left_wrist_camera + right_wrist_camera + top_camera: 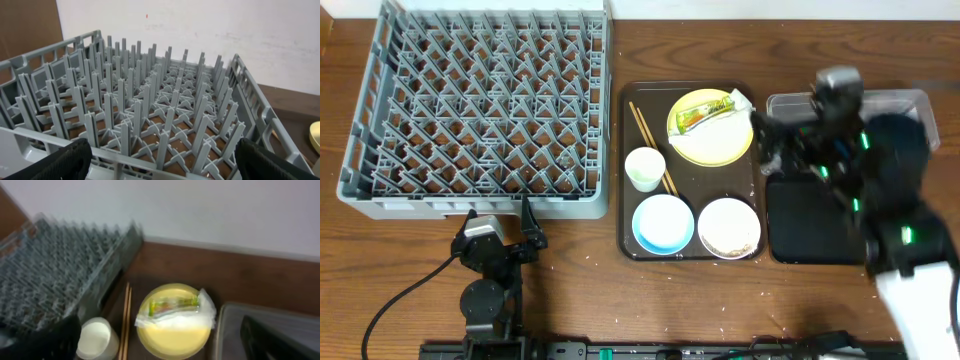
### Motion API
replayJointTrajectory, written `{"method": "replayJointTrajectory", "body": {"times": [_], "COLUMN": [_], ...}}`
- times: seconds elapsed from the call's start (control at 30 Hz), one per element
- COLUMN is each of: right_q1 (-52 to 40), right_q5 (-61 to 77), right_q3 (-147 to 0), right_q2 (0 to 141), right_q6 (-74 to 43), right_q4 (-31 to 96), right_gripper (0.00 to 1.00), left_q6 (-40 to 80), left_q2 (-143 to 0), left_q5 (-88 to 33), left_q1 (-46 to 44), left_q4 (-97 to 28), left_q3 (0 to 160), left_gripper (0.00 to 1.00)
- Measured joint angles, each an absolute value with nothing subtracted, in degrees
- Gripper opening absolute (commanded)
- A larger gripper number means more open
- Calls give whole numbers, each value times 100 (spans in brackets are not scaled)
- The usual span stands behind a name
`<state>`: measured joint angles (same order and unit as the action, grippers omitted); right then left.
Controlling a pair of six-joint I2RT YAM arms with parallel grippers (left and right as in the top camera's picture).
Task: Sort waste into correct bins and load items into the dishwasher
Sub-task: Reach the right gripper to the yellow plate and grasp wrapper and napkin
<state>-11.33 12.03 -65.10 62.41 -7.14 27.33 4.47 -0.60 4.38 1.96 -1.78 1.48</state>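
Observation:
The grey dish rack (485,105) fills the back left and holds nothing. My left gripper (502,222) hangs open at its front edge, and the pegs (150,100) fill its wrist view. A yellow plate (710,128) carries a green-and-yellow wrapper (705,113) and crumpled white paper (740,100). Beside it lie chopsticks (652,145), a white cup (645,168), a blue bowl (663,222) and a white bowl (729,227) with specks inside. My right gripper (763,145) is open just right of the plate (175,330), with nothing between its fingers (50,342).
The dishes sit on a dark brown serving tray (632,215). A clear tub (905,100) stands at the back right, partly hidden by my right arm, with a black tray (810,225) in front of it. Small white grains (610,262) dot the table's front.

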Motion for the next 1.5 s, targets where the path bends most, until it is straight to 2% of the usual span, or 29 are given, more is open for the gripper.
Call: {"method": "replayJointTrajectory", "body": {"times": [0.2, 0.37, 0.43, 0.53, 0.63, 0.93, 1.1, 1.27, 1.4, 1.5], "right_q1": [-1431, -1481, -1481, -1503, -1640, -2451, -2606, -2600, -2600, -2600], "right_q5": [1315, 1649, 1844, 2012, 1715, -926, -1573, -1813, -1879, -1903], "right_q3": [-8619, -9004, -9004, -9004, -9004, -9006, -9006, -9006, -9006, -9006], "right_q2": [8117, 8967, 9251, 9609, 10001, 11074, 11598, 12154, 12383, 12460], "right_q6": [-696, -794, -884, -1028, -1763, -4825, -5557, -5835, -5913, -5922], "right_q4": [4484, 4425, 4320, 4084, 3957, 3929, 3498, 3284, 3168, 3114], "right_gripper": [99, 99, 90, 90, 87, 85, 82, 73, 53, 45], "left_q6": [445, 447, 447, 447, 445, 447, 447, 447, 447, 447], "left_q2": [-60, -60, -60, -60, -60, -60, -60, -60, -60, -60], "left_q5": [440, 440, 440, 443, 440, 440, 440, 440, 440, 440], "left_q1": [196, 196, 196, 196, 196, 196, 196, 196, 196, 196], "left_q4": [-172, -172, -172, -172, -172, -172, -174, -172, -172, -172], "left_q3": [148, 148, 148, 148, 148, 148, 150, 148, 148, 148], "left_gripper": [92, 92, 92, 92, 92, 92, 91, 92, 92, 92]}}
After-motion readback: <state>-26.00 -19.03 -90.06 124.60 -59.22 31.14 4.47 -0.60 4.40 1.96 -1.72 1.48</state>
